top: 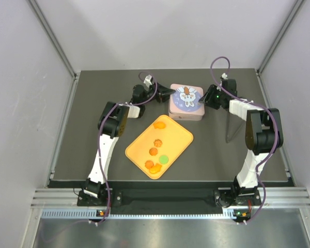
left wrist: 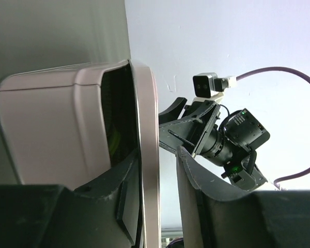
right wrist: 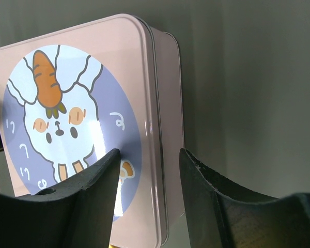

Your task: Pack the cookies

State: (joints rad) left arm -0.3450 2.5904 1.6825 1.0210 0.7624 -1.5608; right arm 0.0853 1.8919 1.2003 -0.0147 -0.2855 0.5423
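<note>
The dark matte worktop is bounded by raised pale rails at left and right and by pale enclosure walls behind; a broad band of bare surface lies to the right of the orange tray and another to its left; the tray sits diagonally at centre, near the pink tin but apart from it. The tin is square with rounded corners and smooth glossy walls; its lid carries a printed rabbit and carrot on a blue disc. The cookies are small round pieces lying loose in the shallow rounded-rectangle tray: five orange and one green cookie; none shows on the worktop. The left arm reaches forward with its elbow bent, and the left hand meets the tin's left edge; the right arm mirrors it, with the right hand at the tin's right edge. In the left wrist view the left hand stands partly open astride the lid's pale rim, with a dark slot between rim and pink wall and daylight beside the outer finger. In the right wrist view the right hand is likewise partly open, one finger over the lid and the other beside the side wall; contact cannot be told for either hand.
</note>
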